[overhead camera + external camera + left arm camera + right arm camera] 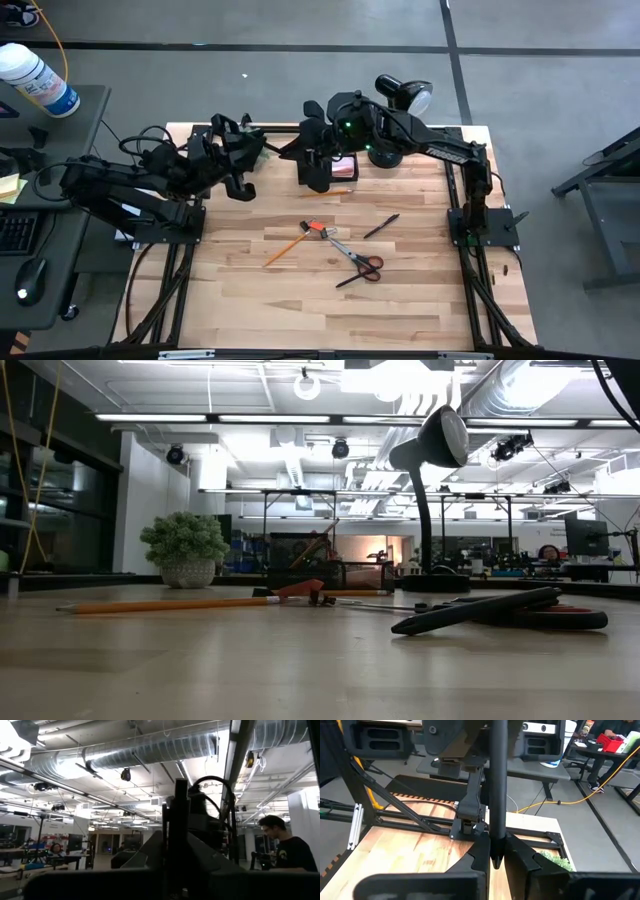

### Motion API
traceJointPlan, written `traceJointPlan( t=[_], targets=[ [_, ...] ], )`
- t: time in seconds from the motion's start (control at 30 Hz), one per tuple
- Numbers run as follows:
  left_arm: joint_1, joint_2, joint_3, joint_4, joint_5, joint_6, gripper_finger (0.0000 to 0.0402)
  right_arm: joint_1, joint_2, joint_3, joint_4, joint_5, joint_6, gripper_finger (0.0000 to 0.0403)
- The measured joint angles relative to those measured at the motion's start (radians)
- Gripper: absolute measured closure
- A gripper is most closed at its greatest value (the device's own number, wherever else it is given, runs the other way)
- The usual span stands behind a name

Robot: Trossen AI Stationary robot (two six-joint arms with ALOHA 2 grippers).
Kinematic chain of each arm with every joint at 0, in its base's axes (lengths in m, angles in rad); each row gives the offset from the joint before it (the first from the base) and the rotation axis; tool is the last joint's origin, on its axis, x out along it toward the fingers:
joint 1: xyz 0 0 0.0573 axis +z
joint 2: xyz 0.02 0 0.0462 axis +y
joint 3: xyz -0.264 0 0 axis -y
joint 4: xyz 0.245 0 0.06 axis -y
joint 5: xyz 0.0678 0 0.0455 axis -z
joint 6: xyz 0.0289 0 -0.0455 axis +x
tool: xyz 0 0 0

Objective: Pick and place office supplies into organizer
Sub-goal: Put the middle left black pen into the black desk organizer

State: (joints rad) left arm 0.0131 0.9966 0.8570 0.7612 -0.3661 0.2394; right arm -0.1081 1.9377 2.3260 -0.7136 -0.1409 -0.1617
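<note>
My right gripper [318,150] hangs over the black organizer [318,180] at the table's far edge and is shut on a thin black pen [497,795]. A pink sticky-note pad [345,167] lies in the organizer. An orange pencil [285,248], a small red eraser piece [316,228], red-handled scissors [360,264] and another black pen [381,226] lie flat on the table's middle. My left gripper [240,165] waits left of the organizer, above the table. My right gripper pinches the black pen's shaft [497,837] between its two fingers [481,854]. The pen stands upright across the fingers, with its pointed tip [496,864] just below them and the long end rising above. It is lifted clear of the table.
A black desk lamp [400,95] stands right of the organizer, its base [385,155] under my right arm. A green spiky plant [185,545] sits at the far left. Another orange pencil [338,190] lies near the organizer. Bare wood lies along the near edge.
</note>
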Motion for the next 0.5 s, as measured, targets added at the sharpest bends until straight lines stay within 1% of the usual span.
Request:
traceJointPlan(
  t=[0.03,0.1,0.27,0.4,0.5],
  targets=[
    [0.000,0.000,0.000,-0.001,0.000,0.004,0.0382,0.000,0.000,0.000,0.000,-0.001,-0.001,0.0377],
    [0.000,0.000,0.000,-0.001,0.000,0.011,0.0383,0.000,0.000,0.000,0.000,0.002,0.000,0.0377],
    [0.000,0.000,0.000,-0.005,-0.009,0.022,0.0364,0.000,0.000,0.000,-0.008,0.000,0.001,0.0377],
    [0.000,0.000,0.000,-0.006,-0.011,0.034,0.0382,0.000,0.000,0.000,-0.010,0.001,0.001,0.0377],
    [0.000,0.000,0.000,-0.007,-0.011,0.046,0.0384,0.000,0.000,0.000,-0.011,0.014,0.002,0.0369]
  ],
)
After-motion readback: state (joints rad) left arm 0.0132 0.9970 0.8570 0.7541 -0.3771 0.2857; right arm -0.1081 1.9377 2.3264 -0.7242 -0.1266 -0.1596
